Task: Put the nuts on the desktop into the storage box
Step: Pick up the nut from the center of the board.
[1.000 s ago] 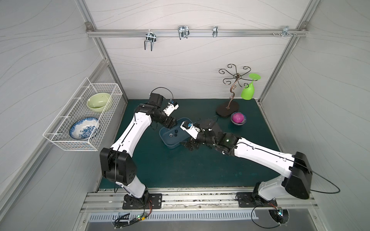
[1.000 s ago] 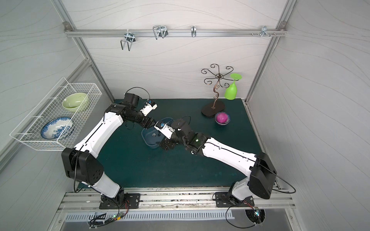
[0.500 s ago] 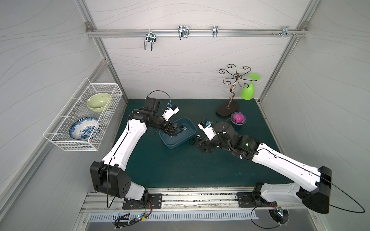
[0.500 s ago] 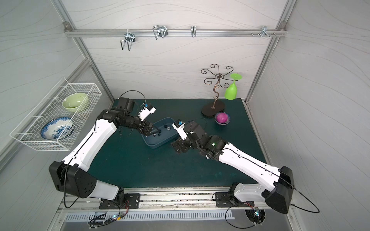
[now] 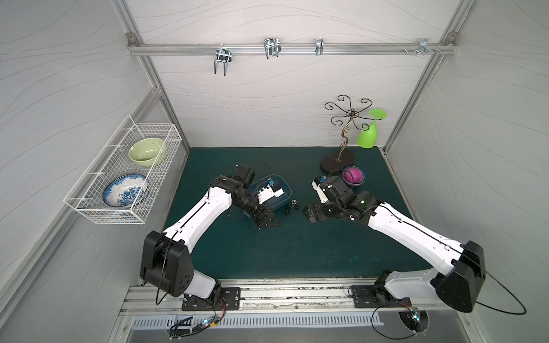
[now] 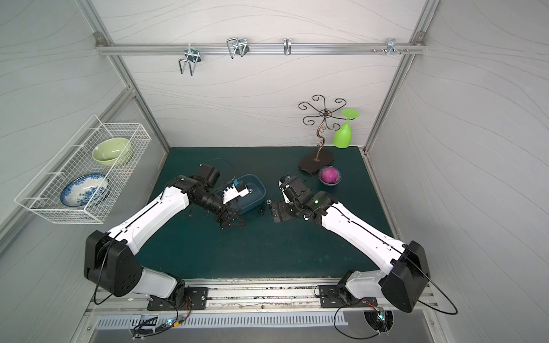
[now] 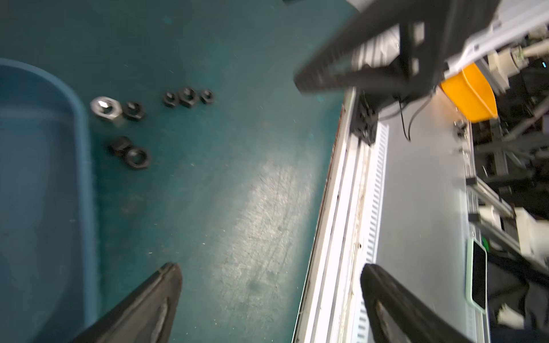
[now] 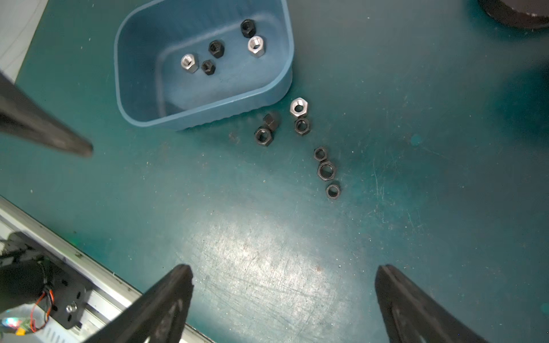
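The blue-grey storage box (image 8: 208, 110) sits on the teal desktop (image 5: 297, 252) and holds several nuts (image 8: 216, 48), black and silver. More nuts lie loose beside the box: a silver one (image 8: 298, 107) and several black ones (image 8: 326, 170), also seen in the left wrist view (image 7: 136, 157) and as dots in both top views (image 5: 294, 203) (image 6: 261, 211). My left gripper (image 5: 267, 221) (image 7: 270, 267) hangs open and empty just in front of the storage box (image 5: 282, 196). My right gripper (image 5: 312, 212) (image 8: 283, 268) is open and empty, right of the loose nuts.
A white wire basket (image 5: 124, 178) with two bowls hangs on the left wall. A black wire stand (image 5: 337, 161) with a green glass (image 5: 368, 138) and a small bowl with a magenta ball (image 5: 353, 175) stand at the back right. The aluminium rail (image 5: 282, 285) edges the front.
My left gripper has come away from above the storage box to the desktop in front of it. My right gripper has drawn back to the right, away from the box.
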Robot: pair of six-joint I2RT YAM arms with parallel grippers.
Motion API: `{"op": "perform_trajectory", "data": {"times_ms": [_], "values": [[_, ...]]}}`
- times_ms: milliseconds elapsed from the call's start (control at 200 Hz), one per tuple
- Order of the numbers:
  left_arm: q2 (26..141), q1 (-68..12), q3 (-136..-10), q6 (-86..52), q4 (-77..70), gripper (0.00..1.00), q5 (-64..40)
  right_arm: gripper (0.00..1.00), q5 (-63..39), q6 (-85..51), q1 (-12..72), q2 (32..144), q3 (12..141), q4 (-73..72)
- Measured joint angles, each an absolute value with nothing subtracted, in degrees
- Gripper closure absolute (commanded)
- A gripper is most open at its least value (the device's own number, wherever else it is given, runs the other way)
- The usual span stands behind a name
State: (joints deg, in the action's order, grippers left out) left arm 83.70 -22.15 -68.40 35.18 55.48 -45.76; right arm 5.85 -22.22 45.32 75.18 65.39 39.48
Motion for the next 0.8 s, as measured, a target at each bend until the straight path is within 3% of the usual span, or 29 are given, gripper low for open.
{"op": "perform_trajectory", "data": {"times_ms": [310, 600, 800], "values": [[80.1, -21.6, -57.3, 39.2, 47.7, 0.01, -45.0, 0.08, 1.5, -25.7, 43.0, 83.0, 65.3, 34.9], [78.7, -20.8, -48.3, 38.7, 34.3, 0.01, -42.7, 0.29, -6.6, -25.4, 41.3, 91.8, 64.4, 24.4], [77.1, -20.8, -43.0, 37.9, 26.3, 0.01, -38.1, 0.37, -10.3, -23.8, 40.5, 98.0, 64.2, 17.7]]}}
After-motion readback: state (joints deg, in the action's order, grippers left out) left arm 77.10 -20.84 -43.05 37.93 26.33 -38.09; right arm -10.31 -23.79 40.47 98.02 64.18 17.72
